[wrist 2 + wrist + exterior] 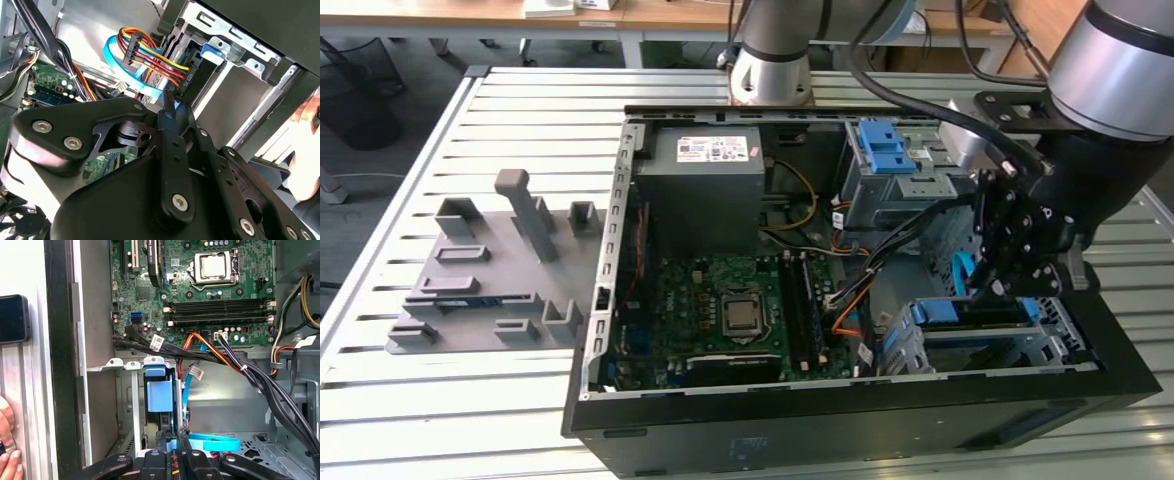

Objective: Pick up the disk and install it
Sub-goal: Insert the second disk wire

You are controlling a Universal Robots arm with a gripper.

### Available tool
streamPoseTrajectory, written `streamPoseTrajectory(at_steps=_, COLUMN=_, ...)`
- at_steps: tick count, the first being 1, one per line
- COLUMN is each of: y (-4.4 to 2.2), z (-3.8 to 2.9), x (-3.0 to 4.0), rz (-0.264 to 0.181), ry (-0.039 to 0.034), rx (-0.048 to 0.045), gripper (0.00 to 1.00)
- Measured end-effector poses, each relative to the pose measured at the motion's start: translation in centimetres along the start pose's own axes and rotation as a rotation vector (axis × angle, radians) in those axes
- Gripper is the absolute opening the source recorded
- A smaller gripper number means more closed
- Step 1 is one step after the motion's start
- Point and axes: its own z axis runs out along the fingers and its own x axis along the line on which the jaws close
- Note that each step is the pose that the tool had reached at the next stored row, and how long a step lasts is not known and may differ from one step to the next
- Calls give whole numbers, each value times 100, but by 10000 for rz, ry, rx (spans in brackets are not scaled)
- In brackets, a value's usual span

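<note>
The disk sits in the metal drive cage (1041,345) at the case's front corner on the exterior view's right. Its blue carrier bracket (971,313) shows at the top of the cage, and the silver body is hidden inside. In the first wrist view the bracket's blue end (160,396) fills a cage slot. My gripper (1007,290) hangs inside the case just above that cage. Its black fingers stand slightly apart, tips (171,437) at the bracket's edge, with nothing visible between them. In the second wrist view the fingertips (170,102) come close together near a blue flat cable (125,67).
The open computer case holds a green motherboard (734,310), a grey power-supply box (707,180) and an upper cage with a blue latch (887,150). Black and coloured cables (240,365) cross beside the cage. A grey fixture (494,270) lies at the exterior view's left. A person's hand (7,452) rests outside the case.
</note>
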Motion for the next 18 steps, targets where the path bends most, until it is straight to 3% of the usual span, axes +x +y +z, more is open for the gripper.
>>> streamPoseTrajectory(at_steps=4, y=-3, z=-24, x=1, rz=0, ry=-2, rx=-6, gripper=23)
streamPoseTrajectory(at_steps=5, y=-9, z=-24, x=0, rz=-1, ry=-2, rx=-13, gripper=15)
streamPoseTrajectory(at_steps=8, y=-60, z=-22, x=-3, rz=-5, ry=3, rx=-62, gripper=15)
streamPoseTrajectory(at_steps=9, y=-78, z=-16, x=-5, rz=-6, ry=2, rx=-75, gripper=11)
streamPoseTrajectory(at_steps=18, y=-126, z=30, x=-11, rz=-6, ry=7, rx=-87, gripper=11)
